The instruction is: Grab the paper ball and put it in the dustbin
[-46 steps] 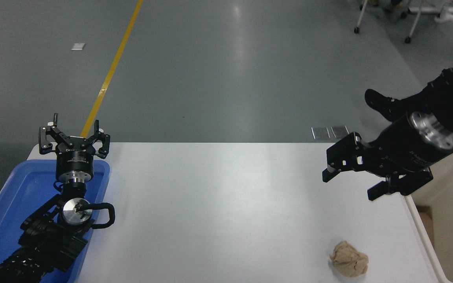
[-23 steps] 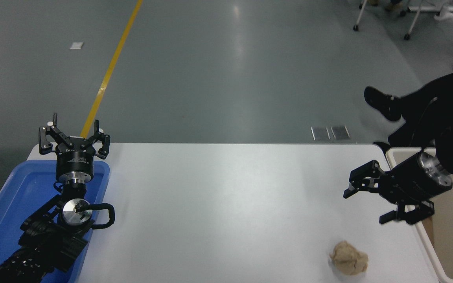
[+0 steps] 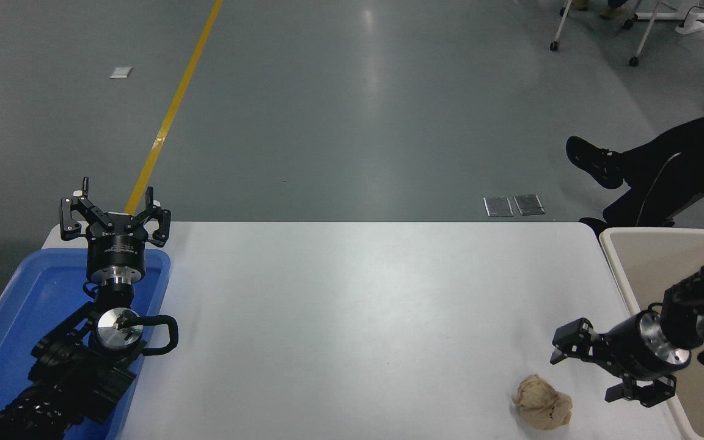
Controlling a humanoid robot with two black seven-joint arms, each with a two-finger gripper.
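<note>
The tan crumpled paper ball (image 3: 542, 402) lies on the white table (image 3: 352, 305) near its front right corner. My right gripper (image 3: 587, 370) is open and empty, its jaws spread and pointing down, just right of and slightly above the ball, not touching it. The cream-white dustbin (image 3: 636, 235) stands off the table's right edge; the right arm reaches across its rim. My left gripper (image 3: 115, 217) is parked open at the far left over the blue tray.
A shallow blue tray (image 3: 34, 293) sits at the table's left edge under the left arm. A person's legs in black trousers and shoes (image 3: 633, 165) are beyond the table's far right corner.
My right gripper has come down and toward the front right, from high above the table's right edge to just beside the paper ball. The ball and left arm have not moved.
</note>
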